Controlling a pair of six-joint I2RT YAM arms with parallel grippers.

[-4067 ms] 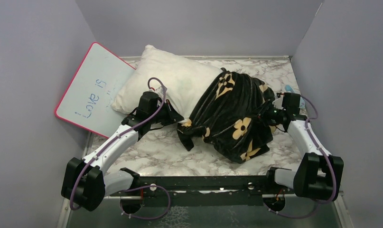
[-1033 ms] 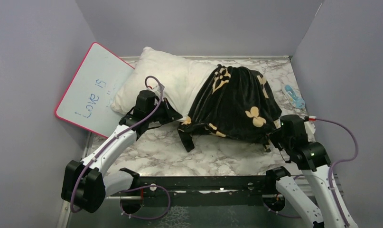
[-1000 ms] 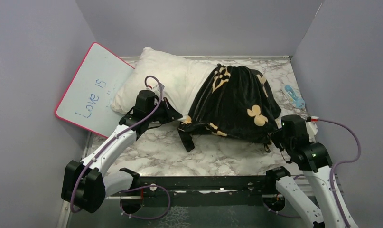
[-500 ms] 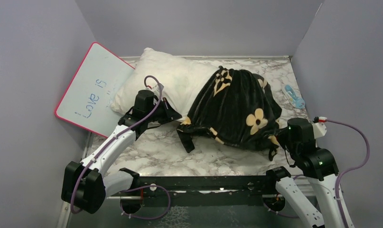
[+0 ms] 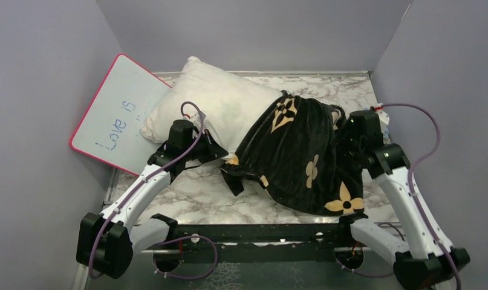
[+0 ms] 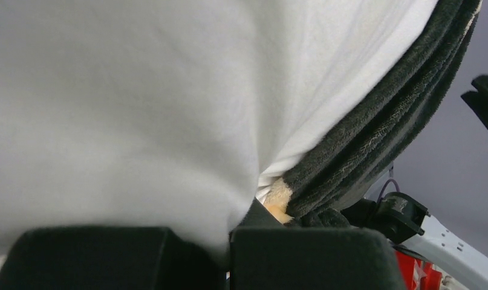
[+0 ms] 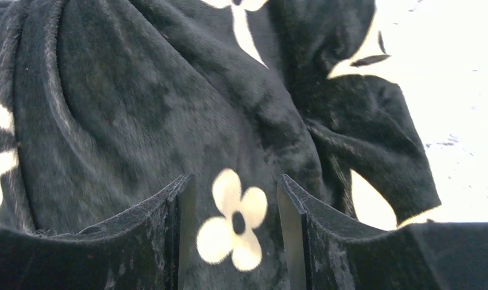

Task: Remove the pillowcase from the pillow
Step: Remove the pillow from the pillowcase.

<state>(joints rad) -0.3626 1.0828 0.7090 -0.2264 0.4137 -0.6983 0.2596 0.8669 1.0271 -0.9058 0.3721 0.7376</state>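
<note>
The job looks about half done. The pillow [image 5: 217,106] lies across the tabletop [image 5: 193,196]. Its end toward 10 o'clock is bare and white, just beside the pink-rimmed whiteboard [image 5: 117,115]. The black pillowcase [image 5: 299,154] with the tan flowers is bunched up over the other end, toward 3 o'clock. Its open mouth sits around the middle of the pillow. A loose part of it spills down toward 5 o'clock, near the front edge of the tabletop. So the pillow is part way out, but one end is hidden inside the cover, and I cannot tell how much of it is in there. The left claw [image 6: 229,244] is closed tight and pinches a fold of the white pillow cloth. It sits at the pillow's near side, close to the mouth of the pillowcase, and I think it is there to stop the pillow from sliding. The right claw [image 7: 235,181] is open and has hold of nothing. The soft black cloth with one tan flower shows in the gap between its two fingers, at the 3 o'clock side of the bunch. What is left, as I see it, is for the right claw to close on the pillowcase and pull it toward 3 o'clock until the whole pillow is out.
</note>
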